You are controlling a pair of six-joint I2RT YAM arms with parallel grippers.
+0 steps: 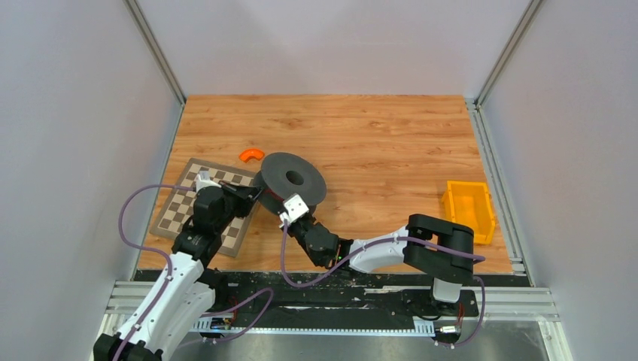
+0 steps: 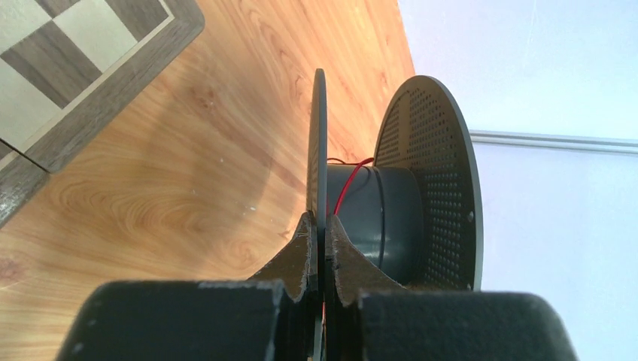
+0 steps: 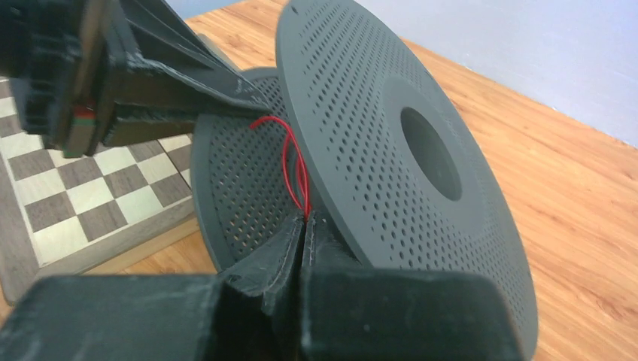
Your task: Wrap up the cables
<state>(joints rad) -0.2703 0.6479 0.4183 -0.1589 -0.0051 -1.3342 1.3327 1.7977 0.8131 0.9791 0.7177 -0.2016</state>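
A dark grey spool (image 1: pixel 293 179) with perforated flanges is held tilted above the wooden table, beside the chessboard. My left gripper (image 2: pixel 320 219) is shut on the thin edge of one flange (image 2: pixel 319 135), with the hub (image 2: pixel 376 218) just to its right. A thin red cable (image 2: pixel 342 192) runs across the hub. My right gripper (image 3: pixel 306 218) reaches between the two flanges and is shut on the red cable (image 3: pixel 293 162), whose strands rise from its tips toward the hub. The left gripper's fingers (image 3: pixel 188 94) show at the upper left of the right wrist view. From above, both grippers (image 1: pixel 256 193) (image 1: pixel 280 201) meet at the spool's near-left side.
A chessboard (image 1: pixel 188 207) lies left of the spool, under the left arm. A small orange curved piece (image 1: pixel 251 155) rests just behind the spool. A yellow bin (image 1: pixel 468 210) sits at the table's right edge. Grey walls enclose the table on three sides.
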